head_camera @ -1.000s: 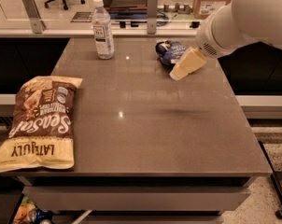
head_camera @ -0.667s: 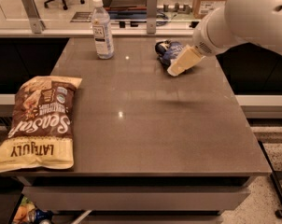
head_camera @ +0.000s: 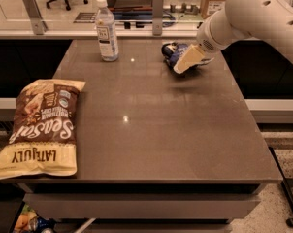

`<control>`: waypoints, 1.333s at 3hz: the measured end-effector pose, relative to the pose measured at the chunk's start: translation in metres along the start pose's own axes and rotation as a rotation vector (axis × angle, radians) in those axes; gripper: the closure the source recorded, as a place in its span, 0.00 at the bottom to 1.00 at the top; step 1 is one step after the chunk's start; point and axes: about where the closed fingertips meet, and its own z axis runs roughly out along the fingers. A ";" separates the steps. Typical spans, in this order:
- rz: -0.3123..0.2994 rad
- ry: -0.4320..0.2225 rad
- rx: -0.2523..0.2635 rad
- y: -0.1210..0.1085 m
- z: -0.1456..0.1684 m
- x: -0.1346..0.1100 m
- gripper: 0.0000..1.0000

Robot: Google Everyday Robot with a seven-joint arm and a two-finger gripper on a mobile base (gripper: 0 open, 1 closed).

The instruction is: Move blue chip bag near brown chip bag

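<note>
Camera view: the gripper (head_camera: pixel 181 66) sits upper right of centre, right on the blue chip bag (head_camera: pixel 170 51), at the far right part of the table (head_camera: pixel 161 130). Vs. approx. 1 s ago it has crept up and to the left, from just below-right of the bag to overlapping its lower right side. The bag itself hasn't shifted, and neither have the brown chip bag (head_camera: pixel 42 125) or the water bottle (head_camera: pixel 106 30). My read: the reach is about done, the grasp is next, and no carrying has begun. The blue bag is well apart from the brown one, which lies flat at the lower left edge of the table, so nearly the whole width of the top is left to cross.

Hard to make out: the gripper shows only as one pale wedge, so I can't tell whether it's open or closed, or whether it's touching the foil or just above it. It probably hides the bag's right half; only a dark crumpled bit shows to its left. The arm (head_camera: pixel 253 13) is cut off at the top right corner of the frame. The brown bag's lower left corner runs out of frame and looks to overhang the table edge.
</note>
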 end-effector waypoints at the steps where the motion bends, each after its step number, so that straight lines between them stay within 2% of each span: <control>1: 0.001 0.013 -0.050 -0.011 0.030 0.001 0.00; 2: 0.003 0.018 -0.095 -0.011 0.051 0.004 0.18; 3: 0.012 0.016 -0.137 -0.005 0.067 0.008 0.42; 4: 0.011 0.017 -0.140 -0.003 0.069 0.008 0.64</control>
